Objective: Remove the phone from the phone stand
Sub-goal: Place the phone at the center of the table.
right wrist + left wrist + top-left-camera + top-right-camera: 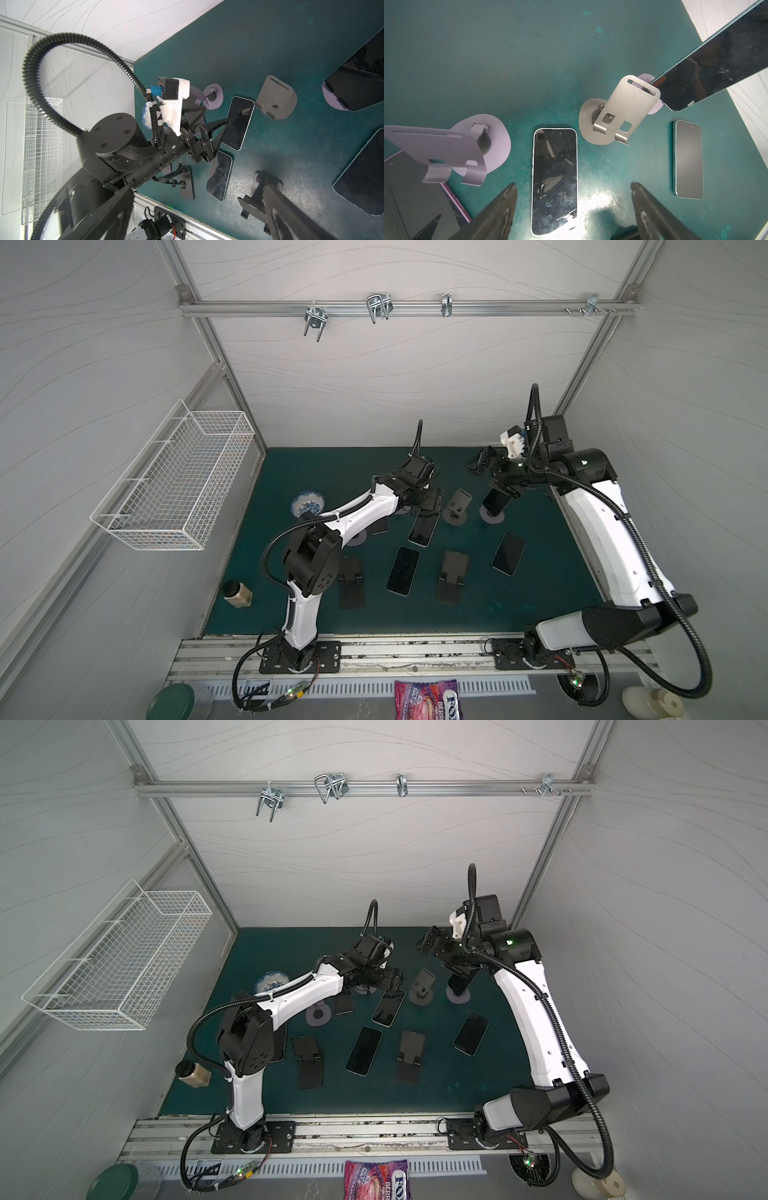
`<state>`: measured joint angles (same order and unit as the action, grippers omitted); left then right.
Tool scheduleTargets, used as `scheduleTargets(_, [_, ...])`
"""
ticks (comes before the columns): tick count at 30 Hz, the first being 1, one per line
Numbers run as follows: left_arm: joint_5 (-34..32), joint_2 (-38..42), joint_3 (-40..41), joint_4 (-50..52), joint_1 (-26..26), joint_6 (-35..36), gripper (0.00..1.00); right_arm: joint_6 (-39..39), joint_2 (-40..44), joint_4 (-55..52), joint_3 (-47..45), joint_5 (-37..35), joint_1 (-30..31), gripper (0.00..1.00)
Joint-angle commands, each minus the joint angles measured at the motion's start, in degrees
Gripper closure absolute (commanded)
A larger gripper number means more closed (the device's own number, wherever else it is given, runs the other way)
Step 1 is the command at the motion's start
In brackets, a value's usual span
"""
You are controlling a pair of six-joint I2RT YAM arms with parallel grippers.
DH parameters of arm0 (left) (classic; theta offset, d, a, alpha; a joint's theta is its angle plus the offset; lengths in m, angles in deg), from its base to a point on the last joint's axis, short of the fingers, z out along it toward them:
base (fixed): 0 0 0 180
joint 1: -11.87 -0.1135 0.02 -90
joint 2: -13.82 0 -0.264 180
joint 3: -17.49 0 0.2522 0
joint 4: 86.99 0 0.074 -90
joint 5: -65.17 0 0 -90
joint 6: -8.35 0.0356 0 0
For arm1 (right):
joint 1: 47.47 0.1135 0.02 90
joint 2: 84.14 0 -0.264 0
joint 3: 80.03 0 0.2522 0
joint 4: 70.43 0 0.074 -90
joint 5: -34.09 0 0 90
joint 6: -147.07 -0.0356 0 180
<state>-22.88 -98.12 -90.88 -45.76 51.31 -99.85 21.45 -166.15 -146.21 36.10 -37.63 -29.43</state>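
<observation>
Phone [494, 502]: it leans, dark screen up, on a round purple stand [487, 517] at the far right part of the green mat [299, 472], close to the right arm. In the left wrist view the lower end of the phone sits at the foot of this stand.
Right gripper [492, 476]: the jaws are spread wide and nothing is between them. It hangs high up, off to the side of the phone. Neither finger touches the phone.
Left gripper [573, 184]: the jaws are apart and grip nothing. Under it a white-edged phone [554, 180] lies flat on the mat and shows between the two fingers [500, 207].
Gray stand [623, 110]: empty, between the white-edged phone and the purple stand.
Second purple stand [446, 149]: empty, at the other side of the white-edged phone.
Black stand [351, 580]: empty, on the near half of the mat. Another black stand [453, 578] is also empty.
Dark phone [403, 570]: flat, screen up, between the two black stands.
Teal-edged phone [508, 558]: flat, nearer to the right arm.
Bowl [308, 504]: blue pattern, at the left side of the mat, partly behind the left arm.
Jar [237, 593]: at the left edge of the mat.
Wire basket [174, 477]: it hangs on the left wall.
</observation>
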Motion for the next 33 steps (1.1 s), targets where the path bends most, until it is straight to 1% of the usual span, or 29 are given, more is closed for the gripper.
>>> scheduleTargets(1, [0.1,3.5,0.2,-2.4,0.1,0.6,0.13,-1.0,0.5,0.0,1.1,-0.5,0.1,0.03])
scheduleTargets(6, [0.1,6.2,1.5,-3.4,0.1,1.6,0.13,-1.6,0.6,0.7,0.9,-0.8,0.1,0.02])
scheduleTargets(18, [-0.3,10.3,1.2,-3.6,0.1,3.1,0.13,-2.3,0.2,2.7,0.3,-1.4,0.2,0.03])
scheduleTargets(23, [-0.5,12.0,1.7,-4.5,0.1,2.7,0.13,-5.8,0.6,6.5,-2.9,0.0,0.1,0.03])
scheduleTargets(26, [-0.5,12.2,1.3,-5.2,0.1,2.5,0.13,-7.0,1.1,8.3,-4.5,0.3,0.1,0.03])
scheduleTargets(33, [0.5,11.7,-2.0,-4.0,0.1,2.1,0.13,-6.5,1.2,8.5,-5.1,1.6,-1.9,0.03])
